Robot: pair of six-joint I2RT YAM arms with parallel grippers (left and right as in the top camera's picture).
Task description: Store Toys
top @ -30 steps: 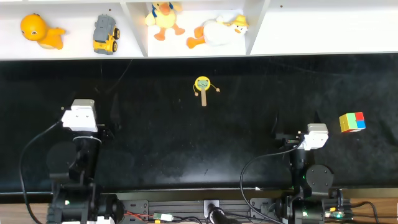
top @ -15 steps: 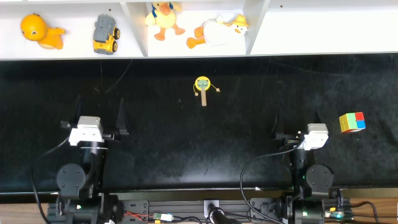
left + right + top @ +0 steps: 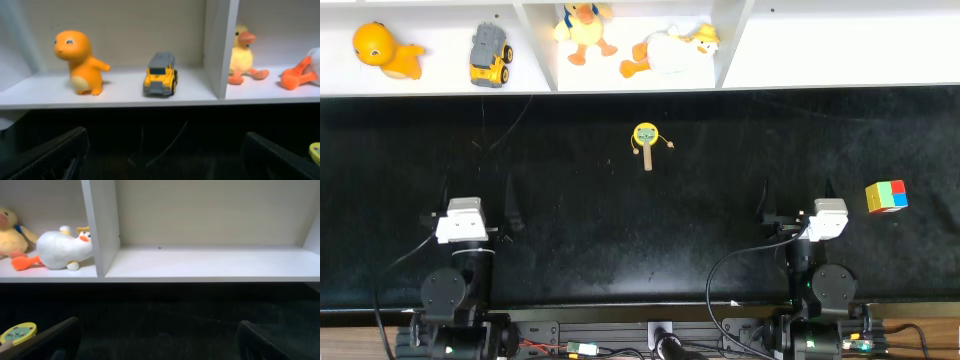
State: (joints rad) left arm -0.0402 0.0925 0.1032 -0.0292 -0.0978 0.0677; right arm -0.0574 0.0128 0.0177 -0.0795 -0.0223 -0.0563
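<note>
A black table (image 3: 620, 230) fills the near part of the scene, with a white shelf unit (image 3: 820, 50) along its far edge, split by upright dividers into 3 compartments.

From the left: the left compartment holds an orange toy creature (image 3: 385, 50) and, to its right, a yellow-and-grey toy truck (image 3: 490, 55). The middle compartment holds a yellow plush duck (image 3: 584, 28) and a white plush duck (image 3: 670, 50) lying on its side, orange feet toward the yellow one. On the table, near the middle and just in front of the shelf, lies a small rattle drum (image 3: 646, 140) with a wooden handle. A coloured cube (image 3: 886, 196) sits well to the right.

The left gripper (image 3: 478, 192) is held level, well above the table, at the near left, fingers spread apart and holding nothing. The right gripper (image 3: 798, 195) sits at the near right – fingers also apart, nothing between them – with the cube to its right.

The left wrist view faces the orange creature, the truck and the yellow duck from the front; the right wrist view faces the white duck and the right compartment's bare white floor. Each catches the rattle at its edge.
</note>
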